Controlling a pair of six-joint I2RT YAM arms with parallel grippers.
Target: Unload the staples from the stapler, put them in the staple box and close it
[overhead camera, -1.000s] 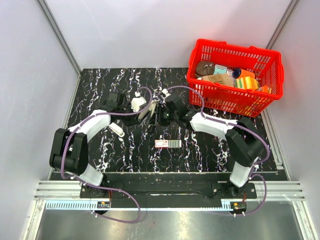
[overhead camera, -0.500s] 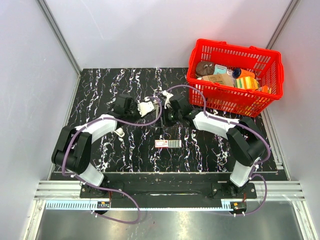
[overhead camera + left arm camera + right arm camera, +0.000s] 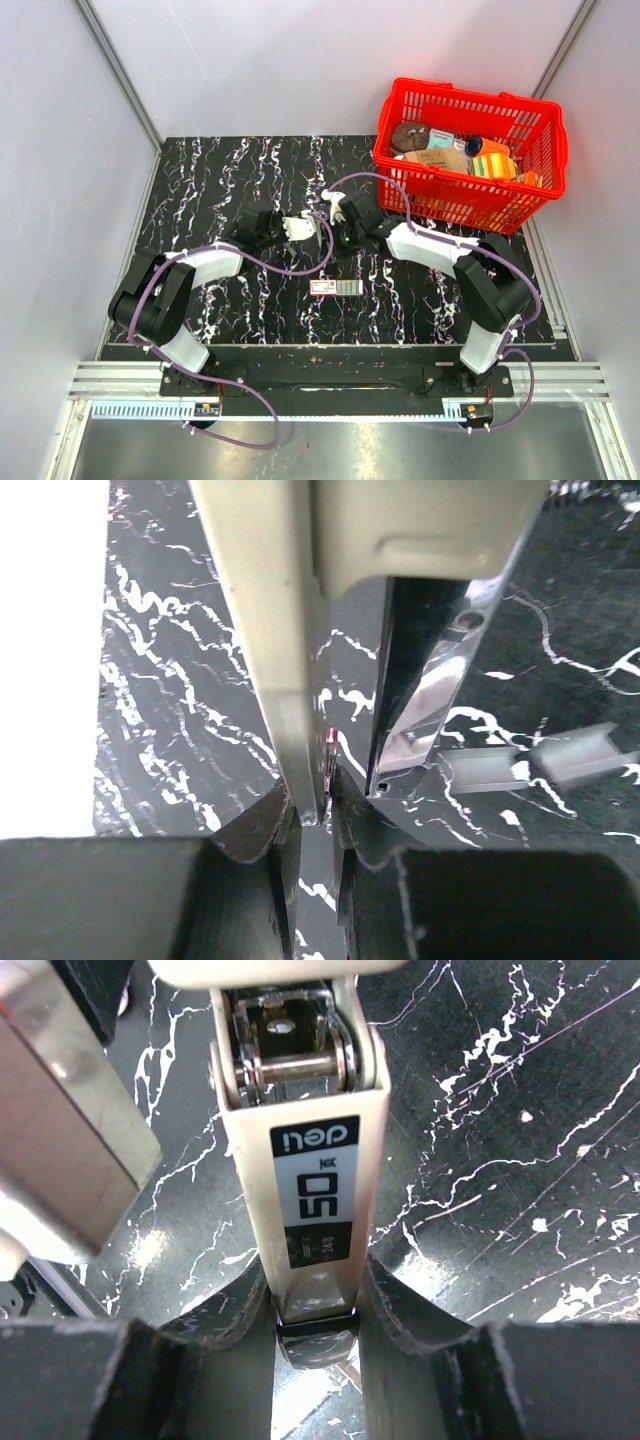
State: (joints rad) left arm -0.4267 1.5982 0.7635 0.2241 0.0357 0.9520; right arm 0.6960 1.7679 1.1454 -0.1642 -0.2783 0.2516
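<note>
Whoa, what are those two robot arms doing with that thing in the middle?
Two robot arms are holding a beige stapler at the middle of the black table. The right gripper clamps its labelled body, and the left gripper pinches a thin beige part; it looks opened up. A grey strip of staples lies on the table beside a small red-and-white box. A red basket sits far right.

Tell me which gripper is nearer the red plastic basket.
Right. The right gripper holds the cream stapler left of the red plastic basket; the left gripper grips it from farther left.
</note>
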